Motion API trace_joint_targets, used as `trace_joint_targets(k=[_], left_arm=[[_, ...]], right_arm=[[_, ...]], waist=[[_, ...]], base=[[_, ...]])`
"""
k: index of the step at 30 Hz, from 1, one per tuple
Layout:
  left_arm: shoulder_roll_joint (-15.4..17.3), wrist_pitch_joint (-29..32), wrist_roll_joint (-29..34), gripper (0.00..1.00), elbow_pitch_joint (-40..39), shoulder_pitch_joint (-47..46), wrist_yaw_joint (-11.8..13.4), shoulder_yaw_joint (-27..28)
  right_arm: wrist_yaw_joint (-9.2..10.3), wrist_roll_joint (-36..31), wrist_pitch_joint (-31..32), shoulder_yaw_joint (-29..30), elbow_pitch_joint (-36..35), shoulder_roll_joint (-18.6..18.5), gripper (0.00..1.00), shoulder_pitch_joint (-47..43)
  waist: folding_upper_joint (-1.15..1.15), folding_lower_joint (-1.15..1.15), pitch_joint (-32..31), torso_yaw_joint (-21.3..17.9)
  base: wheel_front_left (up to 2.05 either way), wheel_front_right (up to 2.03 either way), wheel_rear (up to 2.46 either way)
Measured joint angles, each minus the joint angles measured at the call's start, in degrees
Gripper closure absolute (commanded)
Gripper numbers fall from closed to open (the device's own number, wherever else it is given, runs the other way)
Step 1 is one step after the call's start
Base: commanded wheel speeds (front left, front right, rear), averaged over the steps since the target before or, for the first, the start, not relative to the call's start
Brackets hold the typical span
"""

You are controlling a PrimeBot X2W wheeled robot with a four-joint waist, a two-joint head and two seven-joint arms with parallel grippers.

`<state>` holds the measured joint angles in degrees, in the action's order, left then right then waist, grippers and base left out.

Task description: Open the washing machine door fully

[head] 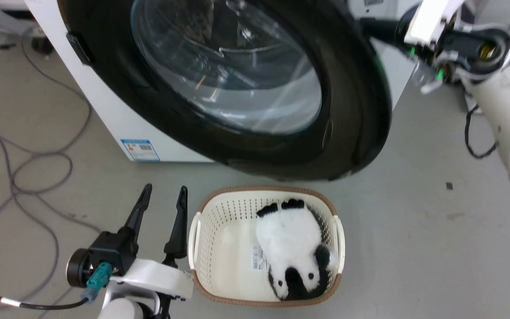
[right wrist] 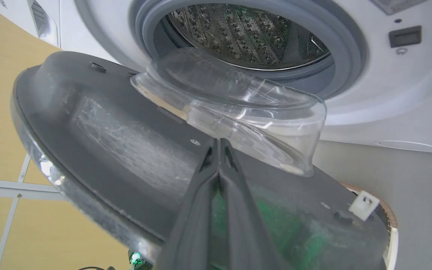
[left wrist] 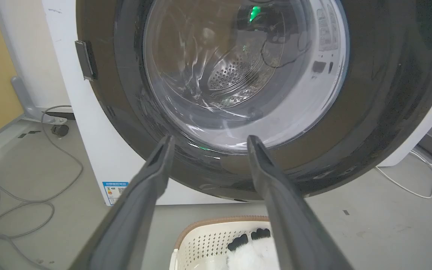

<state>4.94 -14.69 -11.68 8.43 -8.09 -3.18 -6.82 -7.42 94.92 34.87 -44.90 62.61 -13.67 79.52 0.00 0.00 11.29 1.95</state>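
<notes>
The washing machine door [head: 357,88] stands partly swung out from the white washing machine [head: 100,102], its black rim and glass window facing me. In the right wrist view my right gripper [right wrist: 219,141] is shut with nothing between its fingers. Its tips rest at the door's grey inner face [right wrist: 107,123], just below the clear glass bowl [right wrist: 238,108]. Behind it are the steel drum [right wrist: 246,33] and grey seal [right wrist: 343,52]. My right wrist [head: 458,44] reaches behind the door's right edge. My left gripper [head: 165,188] is open, low on the left, apart from the door [left wrist: 381,93].
A cream basket [head: 264,189] holding a panda plush [head: 290,243] sits on the floor under the door, right beside my left gripper [left wrist: 210,138]. Grey cables [head: 16,177] lie on the floor at the left. A black cable [head: 472,141] lies at the right.
</notes>
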Motion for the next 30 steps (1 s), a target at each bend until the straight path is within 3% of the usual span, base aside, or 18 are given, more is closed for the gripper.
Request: trace_joint_targets(k=[14,30], left_arm=[[0.1,0.0,0.5,0.00,1.3,4.4,0.9,-1.2],[0.4,0.5,0.5,0.00,0.9,5.2,1.5,-2.3]], right_arm=[[0.00,3.6,4.7,-0.5,-12.9,-2.0,1.00,-14.7],[0.00,5.1,6.0,-5.4,-27.2,-3.0,1.00,-22.5]], waist=[[0.00,0.00,-7.4,1.0],[0.00,0.00,-9.1,1.5]], base=[[0.00,0.00,0.00],[0.00,0.00,0.00]])
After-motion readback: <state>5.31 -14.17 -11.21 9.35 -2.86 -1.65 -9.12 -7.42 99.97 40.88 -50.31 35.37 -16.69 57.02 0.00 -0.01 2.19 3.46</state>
